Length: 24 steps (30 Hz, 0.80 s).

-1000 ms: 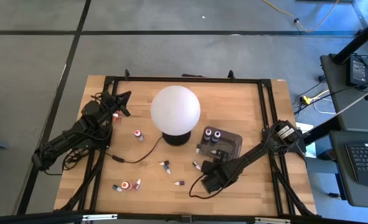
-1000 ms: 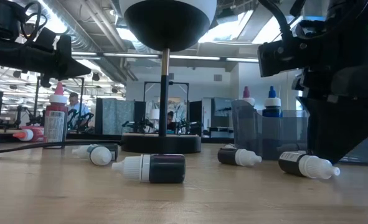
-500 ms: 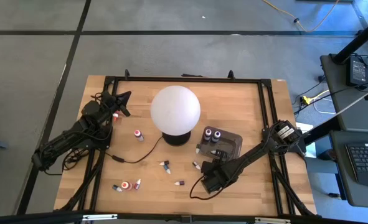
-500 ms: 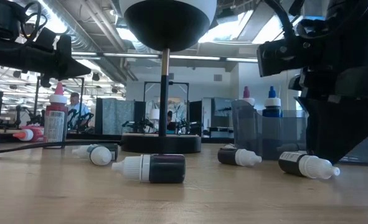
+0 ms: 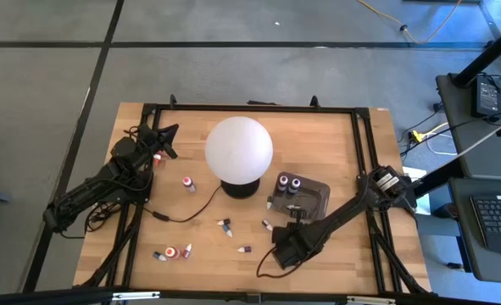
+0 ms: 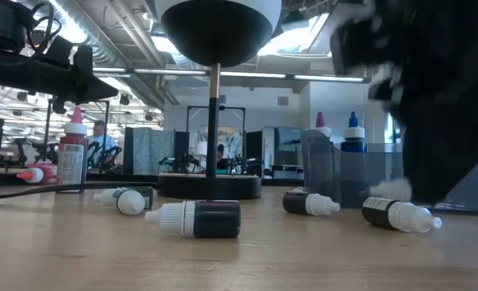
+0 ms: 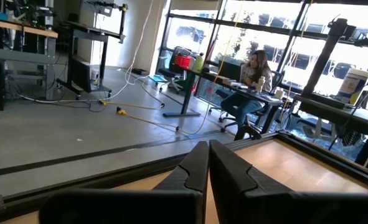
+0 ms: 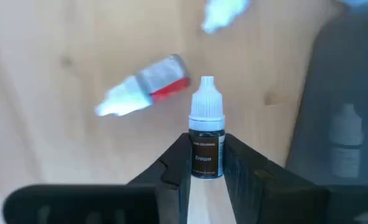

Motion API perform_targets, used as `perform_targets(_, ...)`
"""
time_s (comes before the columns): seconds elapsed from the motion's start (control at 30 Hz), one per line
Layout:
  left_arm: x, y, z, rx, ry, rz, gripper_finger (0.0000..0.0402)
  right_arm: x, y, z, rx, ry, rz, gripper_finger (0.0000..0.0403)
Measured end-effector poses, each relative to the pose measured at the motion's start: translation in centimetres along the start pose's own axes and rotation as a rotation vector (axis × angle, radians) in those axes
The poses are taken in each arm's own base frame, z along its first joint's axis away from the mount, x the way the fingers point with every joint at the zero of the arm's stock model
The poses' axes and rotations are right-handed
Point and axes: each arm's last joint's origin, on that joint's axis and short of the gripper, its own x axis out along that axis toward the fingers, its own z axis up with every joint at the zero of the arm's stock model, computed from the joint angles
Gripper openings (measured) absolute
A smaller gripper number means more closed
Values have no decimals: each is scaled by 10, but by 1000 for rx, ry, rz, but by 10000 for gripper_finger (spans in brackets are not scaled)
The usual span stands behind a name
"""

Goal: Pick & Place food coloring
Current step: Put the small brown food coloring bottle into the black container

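Observation:
My right gripper is shut on a small brown food coloring bottle with a white pointed cap, held level between the fingers. In the high view this gripper is at the table's front, just in front of the dark tray. A red bottle lies on the wood beyond it. More bottles lie scattered along the front. Two stand in the tray. My left gripper waits shut at the back left, holding nothing.
The white globe lamp stands mid-table on a dark base, its cable running to the front left. A red bottle stands upright at the left. A black frame edges the table.
My right gripper's fingers have closed onto the brown bottle. The right arm has shifted a little toward the front left and shows blurred in the low view. The left arm has not moved.

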Motion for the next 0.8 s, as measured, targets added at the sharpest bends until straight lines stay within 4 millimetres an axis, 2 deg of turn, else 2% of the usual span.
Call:
perform_targets(0.13, 0, 0, 0, 0, 0, 0, 11, -18, -1, 2, -51, -11, -86, 80)
perform_targets(0.4, 0, 0, 0, 0, 0, 0, 12, -48, -19, -1, -33, 28, -336, 82)
perform_targets(0.67, 0, 0, 0, 0, 0, 0, 9, -31, -45, -2, -102, 187, -396, 82)
perform_targets(0.8, 0, 0, 0, 0, 1, 0, 8, -31, -58, -3, -115, 198, -385, 82)
